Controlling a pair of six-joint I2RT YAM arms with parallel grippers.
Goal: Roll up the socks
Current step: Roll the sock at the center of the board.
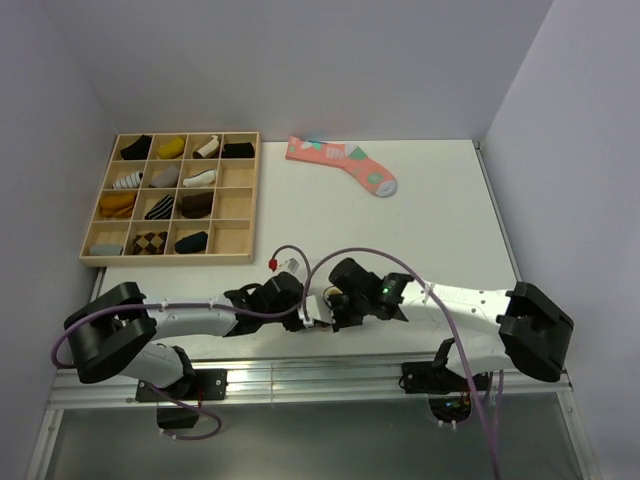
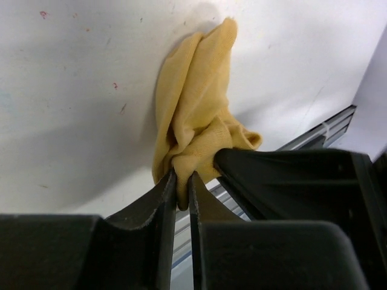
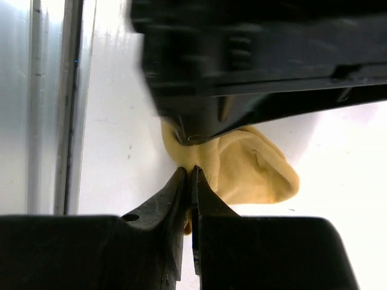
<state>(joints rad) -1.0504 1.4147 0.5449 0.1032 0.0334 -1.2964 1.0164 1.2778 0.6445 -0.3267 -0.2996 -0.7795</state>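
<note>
Here, both arms meet at the 6 o'clock edge of the bench [image 1: 440, 220], and the mustard sock [image 2: 193, 109] hangs bunched between them just above its surface. The left gripper [image 2: 182, 181] has its jaws drawn to a narrow slit, with a fold of the sock's lower end nipped between them. The right gripper [image 3: 188, 175] is pressed fully together on a thin pinch of the same fabric, right beside the left one's tips. Black socks can be seen in the top view; they lie in the wooden tray. The wooden tray [image 1: 170, 260] of rolled socks sits at 10 o'clock and the pink sock [image 1: 345, 160] at 12 o'clock, both well apart from the work. The step in hand looks like gathering the sock into a roll. To do it well, one gripper should anchor its pinch while the other turns the loose toe end over and inward. Since both holds are shallow and close together, pulling apart would likely slip the fabric, so tension should be light.
</note>
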